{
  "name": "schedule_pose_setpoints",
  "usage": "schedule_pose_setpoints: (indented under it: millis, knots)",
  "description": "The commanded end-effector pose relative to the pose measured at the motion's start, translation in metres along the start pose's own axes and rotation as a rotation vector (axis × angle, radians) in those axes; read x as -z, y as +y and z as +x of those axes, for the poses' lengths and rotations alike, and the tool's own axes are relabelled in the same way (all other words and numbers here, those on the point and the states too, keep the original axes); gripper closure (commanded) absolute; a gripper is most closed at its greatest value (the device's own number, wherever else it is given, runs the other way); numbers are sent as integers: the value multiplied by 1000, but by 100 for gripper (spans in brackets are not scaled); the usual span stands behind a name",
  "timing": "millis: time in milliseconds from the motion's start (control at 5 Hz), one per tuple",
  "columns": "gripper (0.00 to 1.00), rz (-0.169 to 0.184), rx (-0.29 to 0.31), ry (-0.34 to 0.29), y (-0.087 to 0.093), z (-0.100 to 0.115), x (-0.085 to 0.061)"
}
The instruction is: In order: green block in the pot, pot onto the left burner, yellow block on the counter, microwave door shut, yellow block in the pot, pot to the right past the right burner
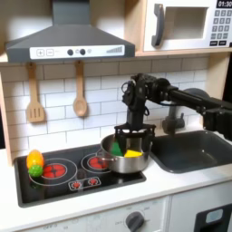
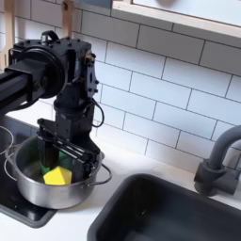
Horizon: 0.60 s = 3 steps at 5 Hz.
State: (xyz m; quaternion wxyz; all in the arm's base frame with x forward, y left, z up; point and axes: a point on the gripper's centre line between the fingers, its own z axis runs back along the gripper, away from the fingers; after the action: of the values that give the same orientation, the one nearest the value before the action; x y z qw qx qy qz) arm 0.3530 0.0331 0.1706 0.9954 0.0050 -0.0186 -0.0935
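Both jaws of the gripper (image 2: 64,153) reach into the pot (image 2: 47,185), spread; the yellow block (image 2: 56,176) and green block (image 2: 70,156) lie inside. Judging by this, the last step is in hand: slide the pot right, past the right burner (image 1: 98,163). "01:30" reads on the microwave (image 1: 220,4).

The microwave (image 1: 186,25) display shows digits, partly cut off.
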Motion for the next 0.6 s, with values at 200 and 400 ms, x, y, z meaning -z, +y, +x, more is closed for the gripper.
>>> schedule_pose_setpoints:
  millis: [200,400]
  knots:
    - [0,19,16,-2,-5,2,-17]
    - [0,29,21,-17,-6,5,-28]
